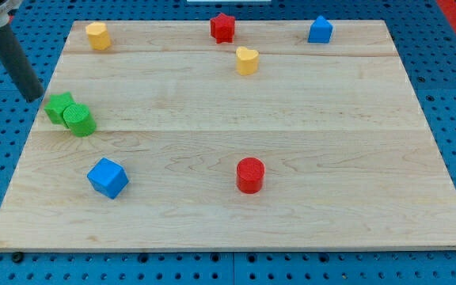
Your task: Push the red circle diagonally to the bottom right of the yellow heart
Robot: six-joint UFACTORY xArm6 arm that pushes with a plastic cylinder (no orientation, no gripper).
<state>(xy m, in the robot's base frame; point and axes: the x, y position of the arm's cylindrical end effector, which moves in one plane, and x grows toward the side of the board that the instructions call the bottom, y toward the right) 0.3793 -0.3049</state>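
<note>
The red circle [250, 175] stands on the wooden board, low and a little right of the middle. The yellow heart [247, 60] stands near the view's top, almost straight above the red circle. My tip [35, 97] is at the board's left edge, far left of both, just up-left of the green blocks.
A green star-like block [58, 107] and a green circle [78, 120] touch at the left. A blue cube [107, 177] is at the lower left. A yellow cylinder [97, 36], a red star [222, 28] and a blue block [320, 30] line the top.
</note>
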